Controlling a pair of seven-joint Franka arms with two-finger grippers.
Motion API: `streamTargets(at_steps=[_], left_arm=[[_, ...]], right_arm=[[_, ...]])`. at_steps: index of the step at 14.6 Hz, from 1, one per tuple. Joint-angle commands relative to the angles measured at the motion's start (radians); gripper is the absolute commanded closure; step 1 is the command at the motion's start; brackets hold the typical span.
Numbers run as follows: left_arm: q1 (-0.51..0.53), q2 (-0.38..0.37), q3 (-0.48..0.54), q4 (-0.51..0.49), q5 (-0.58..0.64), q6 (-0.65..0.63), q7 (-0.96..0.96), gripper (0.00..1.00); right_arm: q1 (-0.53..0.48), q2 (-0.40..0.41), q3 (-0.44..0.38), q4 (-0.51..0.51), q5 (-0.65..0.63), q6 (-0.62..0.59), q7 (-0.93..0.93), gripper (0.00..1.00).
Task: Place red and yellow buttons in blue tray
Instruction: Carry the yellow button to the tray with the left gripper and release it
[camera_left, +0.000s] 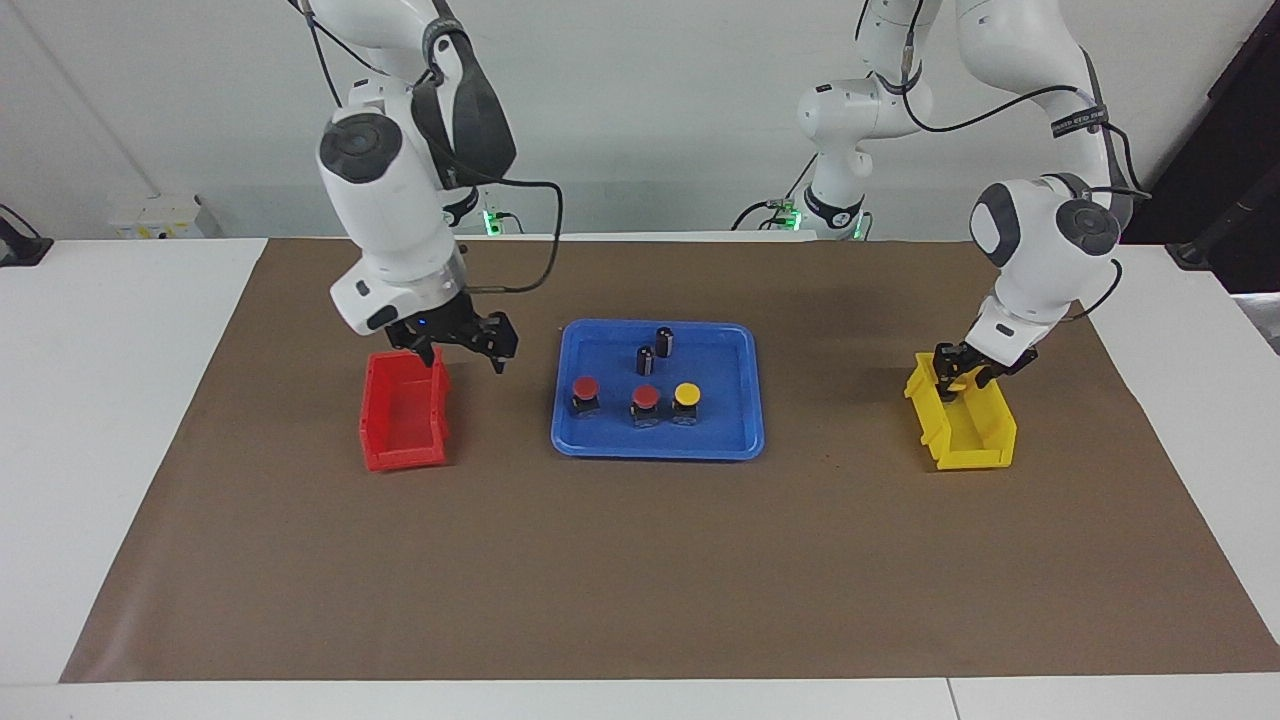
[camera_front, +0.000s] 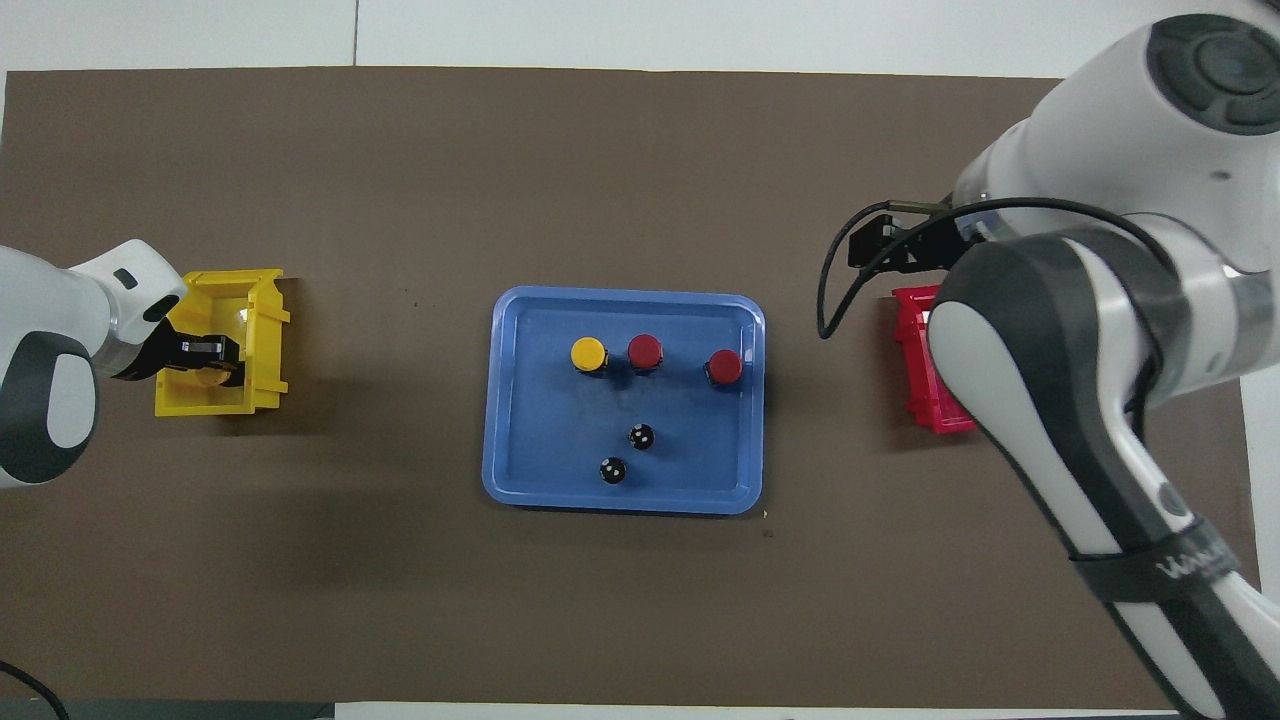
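The blue tray (camera_left: 600, 440) (camera_front: 515, 470) lies mid-table. In it stand two red buttons (camera_left: 586, 389) (camera_left: 645, 398) and one yellow button (camera_left: 686, 394), in a row at the edge farther from the robots; they also show in the overhead view (camera_front: 724, 366) (camera_front: 645, 351) (camera_front: 588, 354). The fourth button is hidden. My left gripper (camera_left: 957, 375) (camera_front: 208, 358) is down inside the yellow bin (camera_left: 975, 440) (camera_front: 262, 340). My right gripper (camera_left: 466, 352) (camera_front: 900, 248) is open and empty, raised over the red bin's (camera_left: 403, 418) (camera_front: 925, 385) tray-side edge.
Two small dark capless cylinders (camera_left: 645, 360) (camera_left: 665, 341) stand in the tray, nearer to the robots than the buttons. Brown paper (camera_left: 640, 580) covers the table. The red bin is toward the right arm's end, the yellow bin toward the left arm's end.
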Motion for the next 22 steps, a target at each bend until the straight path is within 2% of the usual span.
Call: streamTargets(at_steps=[1,3,6,9,11,13,15,17,22], left_arm=[[0.008,-0.037,-0.006,-0.035,-0.005,0.025,0.004,0.99],[0.005,-0.018,-0.006,0.039,-0.005,-0.02,0.003,0.99],[-0.025,0.02,-0.006,0.261,-0.005,-0.212,-0.022,0.99],[-0.178,0.031,-0.006,0.413,0.004,-0.364,-0.271,0.99],[-0.344,0.028,-0.011,0.392,0.004,-0.323,-0.573,0.99],[-0.469,0.035,-0.013,0.354,-0.004,-0.221,-0.759,0.99],[-0.554,0.11,-0.013,0.354,-0.005,-0.13,-0.879,0.99],[-0.588,0.143,-0.013,0.334,-0.004,-0.105,-0.89,0.99],[-0.602,0.161,-0.01,0.248,-0.002,0.022,-0.889,0.99]], right_arm=[[-0.096,-0.077,0.01,0.003,-0.007,-0.085,-0.104,0.0],[-0.145,-0.117,0.009,0.005,-0.005,-0.129,-0.159,0.0],[-0.19,-0.142,0.009,0.024,-0.005,-0.171,-0.226,0.0],[-0.201,-0.125,0.009,0.075,-0.024,-0.215,-0.269,0.0],[-0.225,-0.122,0.009,0.064,-0.022,-0.203,-0.326,0.0],[-0.225,-0.12,0.01,0.061,-0.016,-0.192,-0.326,0.0],[-0.227,-0.12,0.01,0.057,-0.014,-0.186,-0.326,0.0],[-0.222,-0.122,0.01,0.052,-0.018,-0.183,-0.326,0.0],[-0.217,-0.12,0.012,0.049,-0.018,-0.174,-0.326,0.0]])
